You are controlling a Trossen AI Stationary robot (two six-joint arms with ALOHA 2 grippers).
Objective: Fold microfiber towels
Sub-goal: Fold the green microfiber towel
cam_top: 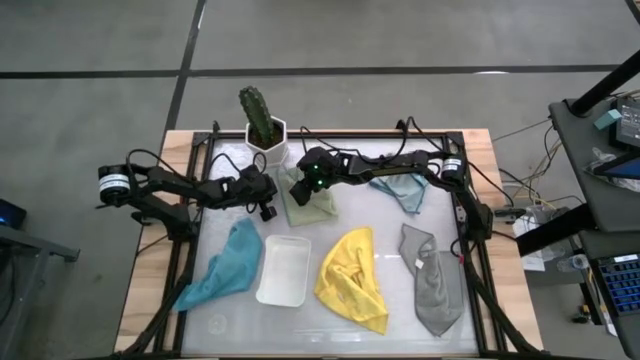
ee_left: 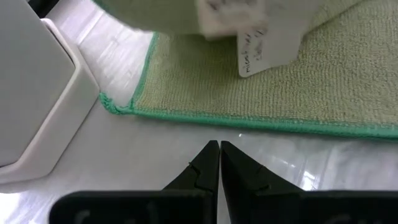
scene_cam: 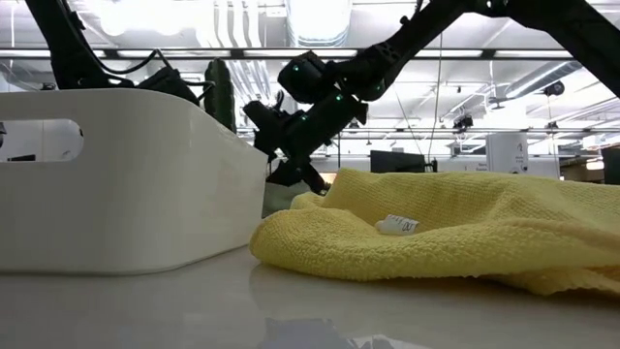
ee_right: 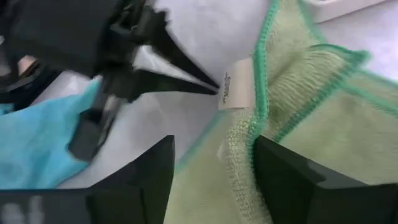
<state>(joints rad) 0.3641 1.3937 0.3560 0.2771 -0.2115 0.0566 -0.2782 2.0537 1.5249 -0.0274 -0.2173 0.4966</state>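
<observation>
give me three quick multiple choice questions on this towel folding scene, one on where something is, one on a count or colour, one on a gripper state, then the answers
1. Where does the white tray lie?
A. between the teal towel and the yellow towel
B. beside the cactus pot
C. on the grey towel

2. How many towels lie on the table?
A. three
B. five
C. seven

3. How does the right gripper stand over the pale green towel?
A. shut on the towel
B. open
C. shut beside it

Answers:
1. A: the high view shows the tray with teal on one side and yellow on the other.
2. B: pale green, light blue, yellow, grey and teal.
3. B: the right wrist view shows its fingers apart with towel edge between them.
</observation>
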